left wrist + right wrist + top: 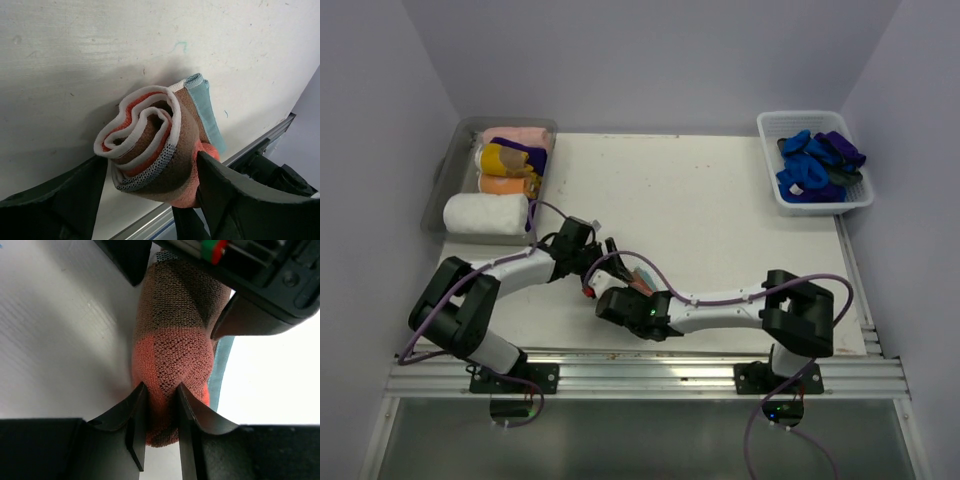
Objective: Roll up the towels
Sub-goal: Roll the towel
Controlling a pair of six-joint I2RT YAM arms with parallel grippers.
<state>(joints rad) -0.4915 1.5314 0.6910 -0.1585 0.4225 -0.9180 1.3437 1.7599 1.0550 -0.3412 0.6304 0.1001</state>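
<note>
My right gripper (pixel 160 390) pinches the rolled towel (pixel 175 325) on the table (pixel 720 220), front centre; left gripper (pixel 152 165) straddles it wide — gripping or not, I cannot tell. Tray (pixel 445 180) back left, basket (pixel 765 150) back right — lilac walls (pixel 650 60).

White-and-black arms (pixel 520 268) carry looping purple cables (pixel 715 297).

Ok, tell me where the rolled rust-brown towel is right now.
In the top view the rust-brown towel lies near the front edge of the table, slightly left of centre, between the left tool and the right tool, whose fingers pinch its end.
</note>
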